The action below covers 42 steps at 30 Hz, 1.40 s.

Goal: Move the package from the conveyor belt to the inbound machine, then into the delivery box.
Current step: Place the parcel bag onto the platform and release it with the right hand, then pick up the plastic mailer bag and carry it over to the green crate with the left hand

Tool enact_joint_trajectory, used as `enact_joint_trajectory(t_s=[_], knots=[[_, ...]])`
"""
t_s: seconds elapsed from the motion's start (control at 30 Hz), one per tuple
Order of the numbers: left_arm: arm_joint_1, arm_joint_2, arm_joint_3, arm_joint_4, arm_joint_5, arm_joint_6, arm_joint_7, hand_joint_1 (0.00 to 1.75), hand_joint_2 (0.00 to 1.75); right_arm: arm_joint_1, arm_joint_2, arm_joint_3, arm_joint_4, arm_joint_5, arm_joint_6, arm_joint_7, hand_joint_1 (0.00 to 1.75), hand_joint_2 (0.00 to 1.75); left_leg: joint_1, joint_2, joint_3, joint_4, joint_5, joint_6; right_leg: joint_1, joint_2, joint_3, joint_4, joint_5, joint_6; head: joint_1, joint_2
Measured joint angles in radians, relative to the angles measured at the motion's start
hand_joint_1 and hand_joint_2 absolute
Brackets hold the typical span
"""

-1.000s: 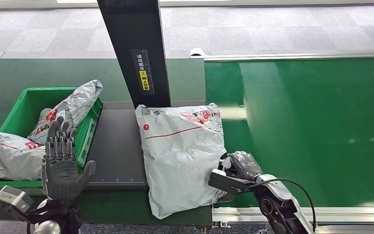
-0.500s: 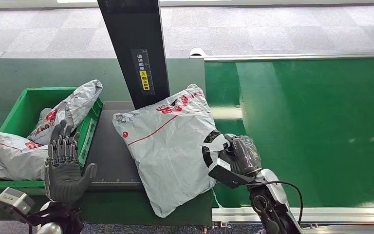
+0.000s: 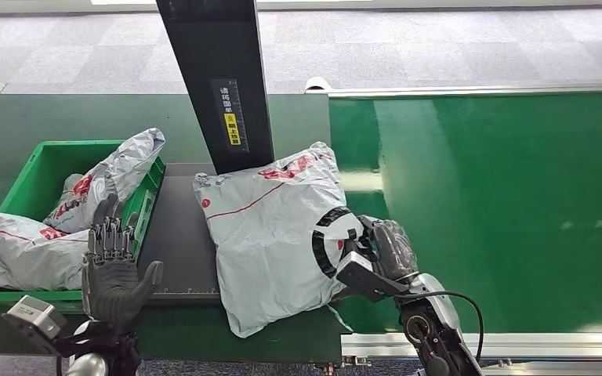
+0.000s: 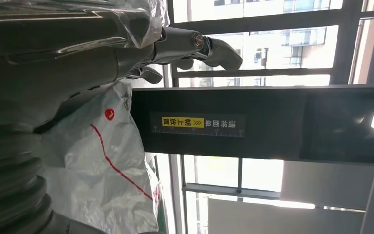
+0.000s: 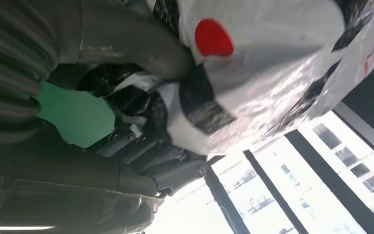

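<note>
A grey plastic package with red print and a black ring mark lies tilted over the dark platform of the inbound machine, its right edge lifted. My right hand is letting go of that right edge, the bag still between thumb and fingers. The package also shows beside my left hand. My left hand stands open at the platform's near left corner, fingers up, touching nothing. The green delivery box sits to the left with grey packages in it.
The machine's black post with a yellow label rises just behind the package. The green conveyor belt stretches to the right, edged by a metal rail. Grey floor tiles lie beyond the table.
My right hand has lifted the package's right edge, turning it so the black ring mark faces up. My left hand has shifted slightly right.
</note>
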Motion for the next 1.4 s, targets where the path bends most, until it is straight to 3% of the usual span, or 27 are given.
enact_joint_trajectory(t_s=[0.2,0.33,0.53,0.63,0.87,1.23,1.4], knots=[[-0.011,0.0,-0.005,0.02,-0.008,-0.022,0.021,0.0,1.75,-0.038,0.003,0.004,0.086,-0.045,0.192,0.088,0.0,1.75,0.0,0.0,0.0,0.0,0.0,0.0,0.0,0.0,0.0,0.0,0.0,0.0,0.0,0.0],[-0.014,0.002,-0.01,0.034,-0.051,-0.016,0.038,0.0,1.75,-0.08,0.003,0.021,0.172,-0.05,0.262,0.092,0.0,1.75,0.0,0.0,0.0,0.0,0.0,0.0,0.0,0.0,0.0,0.0,0.0,0.0,0.0,0.0],[-0.04,0.017,-0.047,0.059,-0.183,0.004,0.078,0.0,1.75,-0.129,-0.008,0.087,0.242,-0.049,0.399,0.002,0.0,1.75,0.0,0.0,0.001,0.0,0.0,0.0,0.0,0.0,0.0,0.0,0.0,0.0,0.0,0.0],[-0.054,0.028,-0.071,0.085,-0.274,0.027,0.135,0.0,1.75,-0.131,-0.019,0.096,0.247,-0.099,0.432,-0.044,0.0,1.75,0.0,0.002,0.001,0.0,0.0,0.0,0.0,0.001,0.0,0.0,0.0,0.0,0.0,0.0],[-0.078,0.047,-0.124,0.161,-0.454,0.073,0.218,0.0,1.75,-0.075,-0.033,0.048,0.139,-0.389,0.559,-0.163,0.0,1.75,0.0,0.002,0.001,0.0,0.0,0.0,0.0,0.003,-0.001,0.0,0.0,0.0,0.0,0.0],[-0.092,0.058,-0.152,0.214,-0.501,0.08,0.249,0.0,1.75,-0.025,-0.037,-0.014,0.027,-0.422,0.551,-0.161,0.0,1.75,0.0,0.002,0.0,0.0,0.0,0.0,0.0,0.003,-0.001,0.0,0.0,0.0,0.0,0.0],[-0.105,0.067,-0.178,0.261,-0.716,0.106,0.428,0.0,1.75,-0.011,-0.035,-0.05,-0.001,-0.373,0.438,-0.124,0.0,1.75,0.0,0.002,0.0,0.0,0.0,0.0,0.0,0.003,-0.001,0.0,0.0,0.0,0.0,0.0]])
